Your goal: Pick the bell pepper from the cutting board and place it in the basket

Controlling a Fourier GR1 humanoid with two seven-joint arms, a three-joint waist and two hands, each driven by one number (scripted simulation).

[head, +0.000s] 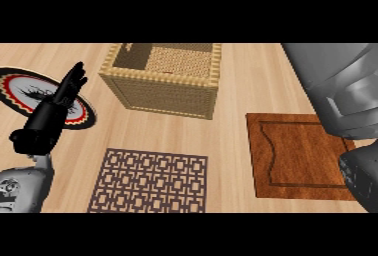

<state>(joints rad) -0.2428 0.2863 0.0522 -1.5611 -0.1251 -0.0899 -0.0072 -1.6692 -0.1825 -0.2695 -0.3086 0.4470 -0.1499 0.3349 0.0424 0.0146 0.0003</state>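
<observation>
The robot's left hand (65,95) stood at the left of the head view, its black fingers straight and pointing up, holding nothing, above a dark wrist and a grey forearm rising from the lower left corner. Behind the fingers lay a round plate (15,90) with a white centre carrying a dark motif and a rim banded in red, black and white; part of it was hidden by the hand and part cut off by the view's left edge.

Just right of the hand sat the basket (164,95), a square, box-shaped container of tan woven material with a beaded rim and an open top. The part of its interior that could be seen showed only woven wall and floor. Below it, on the pale wood-grain surface (236,75), lay a flat brown trivet (150,181) cut in a lattice of small rectangles.

To the right lay the cutting board (295,160), a reddish-brown wooden rectangle with a groove running inside its edge. The bell pepper could not be seen on the board, in the basket or anywhere else in view. A large grey arm (343,85) crossed the upper right corner and covered the board's right side. Whether the right hand was open or closed could not be told. No writing or brand marks were legible anywhere.
</observation>
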